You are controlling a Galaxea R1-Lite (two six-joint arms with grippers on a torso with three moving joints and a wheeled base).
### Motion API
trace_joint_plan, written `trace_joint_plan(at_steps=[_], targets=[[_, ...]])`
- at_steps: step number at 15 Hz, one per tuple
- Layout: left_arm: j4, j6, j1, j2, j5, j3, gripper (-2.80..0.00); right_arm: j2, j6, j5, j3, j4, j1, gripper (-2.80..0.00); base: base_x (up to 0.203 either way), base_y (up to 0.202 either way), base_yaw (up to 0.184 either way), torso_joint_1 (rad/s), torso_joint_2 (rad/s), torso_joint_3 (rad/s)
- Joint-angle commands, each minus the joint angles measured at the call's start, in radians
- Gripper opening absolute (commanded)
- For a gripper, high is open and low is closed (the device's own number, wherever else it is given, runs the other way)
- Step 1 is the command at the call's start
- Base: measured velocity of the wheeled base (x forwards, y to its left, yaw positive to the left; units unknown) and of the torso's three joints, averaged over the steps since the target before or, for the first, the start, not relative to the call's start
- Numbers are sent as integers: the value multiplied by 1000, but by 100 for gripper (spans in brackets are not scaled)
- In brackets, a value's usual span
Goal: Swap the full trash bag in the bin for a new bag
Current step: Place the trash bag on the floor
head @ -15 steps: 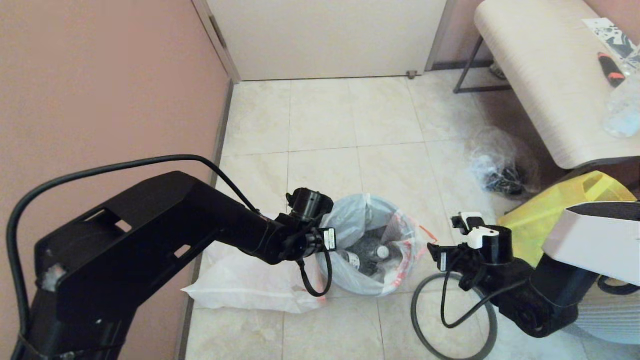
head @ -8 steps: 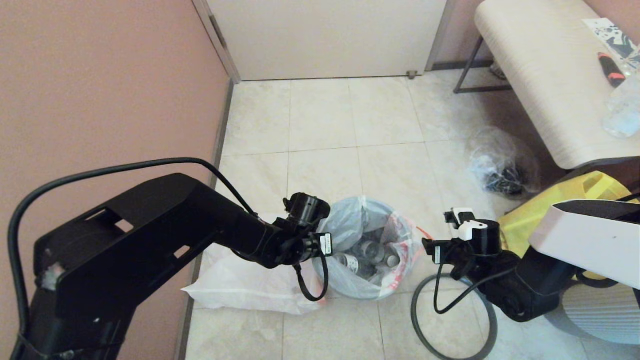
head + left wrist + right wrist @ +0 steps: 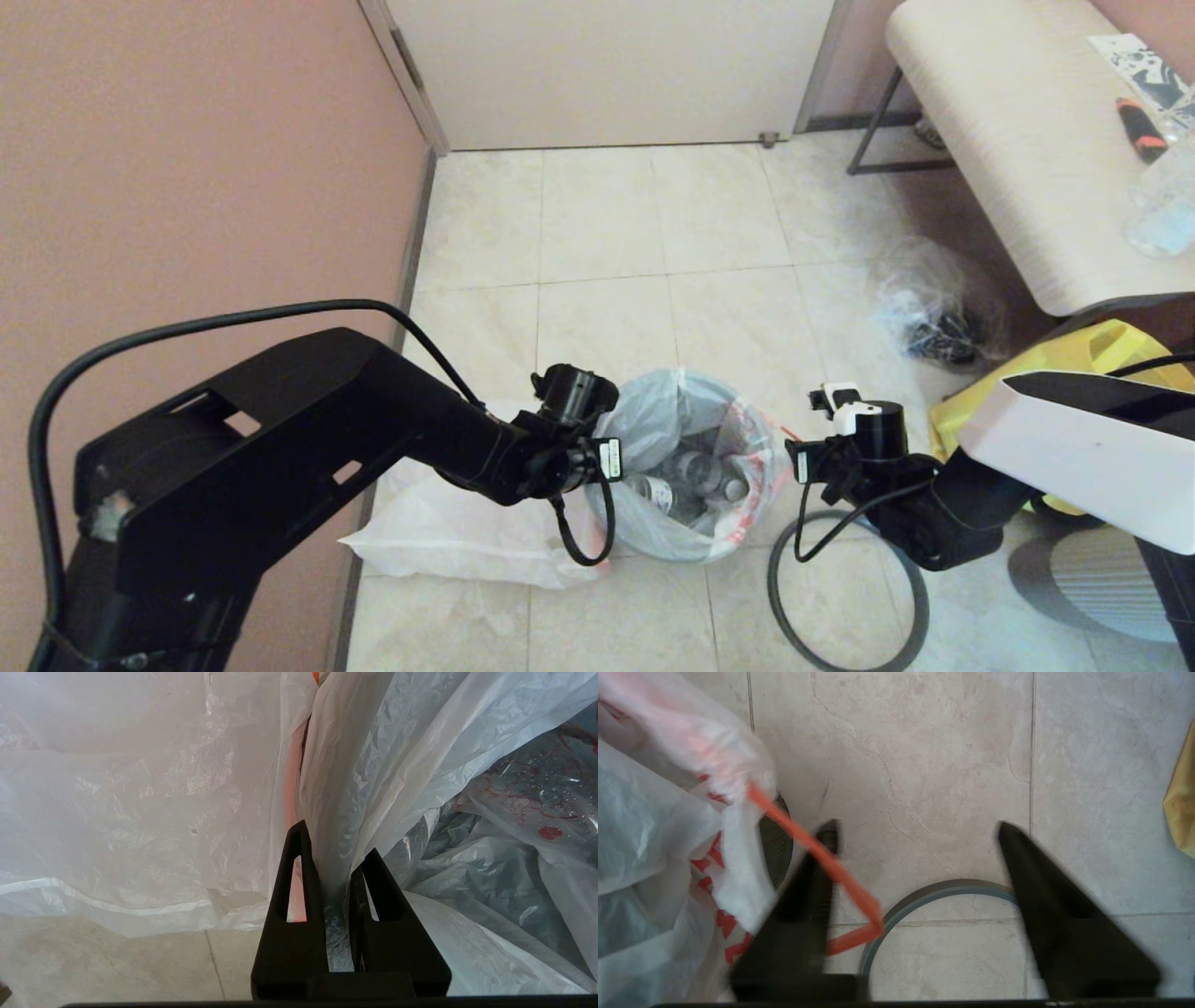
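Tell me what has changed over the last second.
The right gripper has moved in toward the full trash bag, its open jaws now around the bag's orange handle but not yet closed on it. The left gripper stays shut on the bag's other edge. The bin, the new bag and the grey hoop have not moved.

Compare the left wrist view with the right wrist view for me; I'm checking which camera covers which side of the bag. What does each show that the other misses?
Only the left wrist view: the left gripper shut on a fold of the full trash bag, with the new bag flat beside it.
Only the right wrist view: the right gripper open, an orange-red handle across one finger, a grey hoop, a yellow tote.
Both: the full trash bag and floor tiles.
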Motion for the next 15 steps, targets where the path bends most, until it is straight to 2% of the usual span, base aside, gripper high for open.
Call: trace_joint_plan(at_steps=[1,4,9,15], targets=[[-1,-2,0,1,2,-1,-280,7,1,0,-2,-5,-2,-280,0,0,0,0,0,0],[-1,-2,2,3,3,2,-280,-22,11,8,21,-5,0,-280,0,0,0,0,0,0],[-1,-2,-1,3,19,4,-280,-170,133,59,129,4,55,-280,0,0,0,0,0,0],[9,2,-27,6,40,1,-280,-269,147,62,159,37,157,-280,0,0,0,0,0,0]])
